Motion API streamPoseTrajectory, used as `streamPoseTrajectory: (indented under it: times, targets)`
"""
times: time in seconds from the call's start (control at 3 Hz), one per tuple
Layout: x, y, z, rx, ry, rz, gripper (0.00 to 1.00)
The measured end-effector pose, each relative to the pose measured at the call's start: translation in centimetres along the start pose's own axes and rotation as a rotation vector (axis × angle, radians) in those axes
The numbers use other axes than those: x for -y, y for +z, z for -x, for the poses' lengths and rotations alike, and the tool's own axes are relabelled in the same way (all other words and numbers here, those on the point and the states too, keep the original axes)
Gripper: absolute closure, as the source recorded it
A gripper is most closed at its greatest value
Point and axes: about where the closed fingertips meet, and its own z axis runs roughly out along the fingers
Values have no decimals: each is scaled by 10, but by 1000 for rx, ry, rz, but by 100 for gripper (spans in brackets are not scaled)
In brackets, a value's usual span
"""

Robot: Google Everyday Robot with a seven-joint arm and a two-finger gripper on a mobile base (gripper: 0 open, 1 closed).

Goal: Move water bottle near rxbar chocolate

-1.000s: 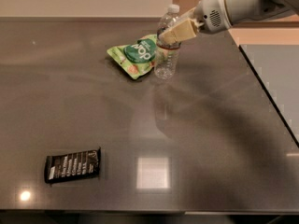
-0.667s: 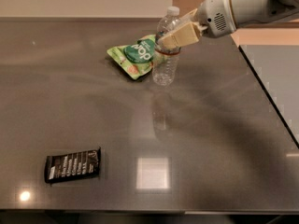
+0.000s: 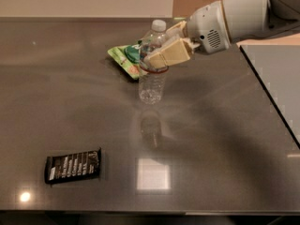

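The water bottle [image 3: 152, 81] is clear and ribbed with a white cap. It hangs upright a little above the dark table, its reflection below it. My gripper [image 3: 161, 48] reaches in from the upper right and is shut on the bottle's upper part, with a tan finger [image 3: 168, 54] across its front. The rxbar chocolate [image 3: 72, 165], a flat black wrapper with white lettering, lies at the front left of the table, well apart from the bottle.
A green pouch [image 3: 125, 57] lies on the table just behind and left of the bottle. The table's right edge [image 3: 272, 97] runs diagonally, with a lighter surface beyond it. A bright light reflection [image 3: 152, 174] sits front centre.
My gripper has carried the water bottle forward and slightly left, away from the green pouch. The bottle now hangs nearer the table's middle. The rxbar chocolate has not moved.
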Motion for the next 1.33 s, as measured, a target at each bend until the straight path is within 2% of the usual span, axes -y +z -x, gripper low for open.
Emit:
streamPoseTrajectory:
  times: [0.33,0.67,1.33]
  targets:
    - [-30,17,5,7,-57,35,100]
    - [-51,32,11,14,-100,70,100]
    - [-87,59,20,35,-147,177,100]
